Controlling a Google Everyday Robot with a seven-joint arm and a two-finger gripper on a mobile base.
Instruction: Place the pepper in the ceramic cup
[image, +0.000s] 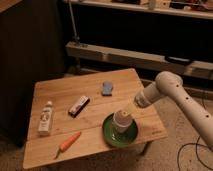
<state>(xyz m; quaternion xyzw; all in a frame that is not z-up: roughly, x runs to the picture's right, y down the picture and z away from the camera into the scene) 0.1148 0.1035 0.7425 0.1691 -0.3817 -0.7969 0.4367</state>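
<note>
The pepper (69, 142) is a slender orange-red piece lying near the front left edge of the wooden table (90, 75). The ceramic cup (121, 120) is pale beige and stands upright on a green saucer (111, 134) at the front right of the table. My white arm reaches in from the right. My gripper (128, 109) is just above and to the right of the cup, far from the pepper. I see nothing held in it.
A white bottle (46, 118) lies at the table's left edge. A dark flat bar (79, 105) lies mid-table and a small blue object (107, 88) sits toward the back. Metal shelving (150, 57) stands behind the table, and a cable (192, 150) lies on the floor at right.
</note>
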